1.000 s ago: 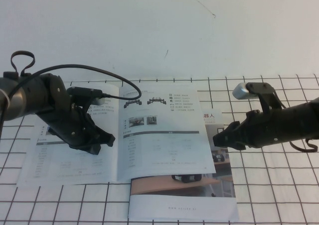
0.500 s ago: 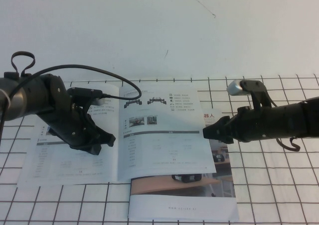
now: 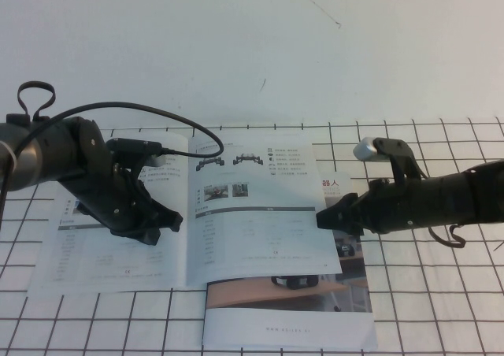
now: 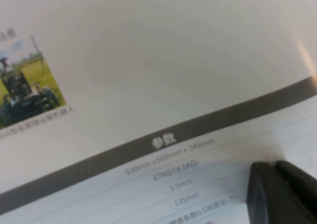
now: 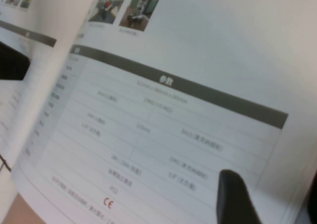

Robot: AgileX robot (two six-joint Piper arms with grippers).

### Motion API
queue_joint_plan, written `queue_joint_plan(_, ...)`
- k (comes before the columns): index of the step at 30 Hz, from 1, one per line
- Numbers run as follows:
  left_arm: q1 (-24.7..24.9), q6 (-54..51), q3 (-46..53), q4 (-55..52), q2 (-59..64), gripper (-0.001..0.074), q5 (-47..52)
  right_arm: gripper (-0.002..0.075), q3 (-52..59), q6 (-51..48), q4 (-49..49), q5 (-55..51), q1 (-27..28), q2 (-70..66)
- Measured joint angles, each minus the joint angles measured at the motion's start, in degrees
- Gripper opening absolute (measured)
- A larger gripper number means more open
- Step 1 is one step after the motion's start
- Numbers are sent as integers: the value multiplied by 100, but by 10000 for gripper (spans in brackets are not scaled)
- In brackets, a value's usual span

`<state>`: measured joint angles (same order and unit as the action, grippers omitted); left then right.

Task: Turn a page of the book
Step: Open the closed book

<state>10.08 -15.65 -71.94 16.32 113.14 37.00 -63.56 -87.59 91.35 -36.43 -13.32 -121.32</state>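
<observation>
Since a second ago the right gripper (image 3: 324, 219) has slid left from beyond the book (image 3: 189, 214) to the outer edge of the page (image 3: 256, 214); the left gripper (image 3: 150, 228) has not shifted.

High view: the book lies open on the gridded table (image 3: 441, 309), overlapping a booklet (image 3: 287, 317) with a wood-toned cover. The left gripper presses on the left-hand leaf; whether its fingers are apart I cannot tell. The right gripper's tip sits at the page's right edge, holding nothing.

Left wrist view: a dark fingertip (image 4: 282, 194) rests on the spec table, the rest cut off.

Right wrist view: its fingers (image 5: 237, 196) stand wide apart over the page (image 5: 163, 110), empty.

Risk: the jaws may close on several leaves, or skid on the glossy paper and crease it. Whether the lower finger is under the edge is hidden.
</observation>
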Motion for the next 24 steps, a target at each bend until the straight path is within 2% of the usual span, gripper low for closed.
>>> queue_joint_plan(24,0,0,0,2,0,-2,-23,328,-30,-299,353,305,-314,-15)
